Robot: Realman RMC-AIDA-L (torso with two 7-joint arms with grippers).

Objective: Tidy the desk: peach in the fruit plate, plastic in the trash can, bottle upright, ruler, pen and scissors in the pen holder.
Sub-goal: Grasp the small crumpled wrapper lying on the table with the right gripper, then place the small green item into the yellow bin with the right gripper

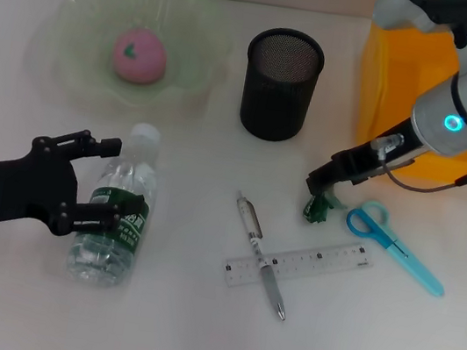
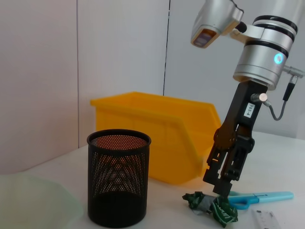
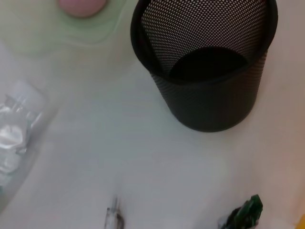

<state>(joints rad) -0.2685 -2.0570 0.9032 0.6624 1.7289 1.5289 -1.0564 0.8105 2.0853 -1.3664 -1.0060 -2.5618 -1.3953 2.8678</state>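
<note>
The peach is already in the plate, far left; now it is the plastic's turn; the right claw is down over the green plastic, its tips still just above it, not pinching it yet; next it must grip, lift, and drop it in the yellow bin, far right; the left claw is spread above the lying bottle, near left.
</note>
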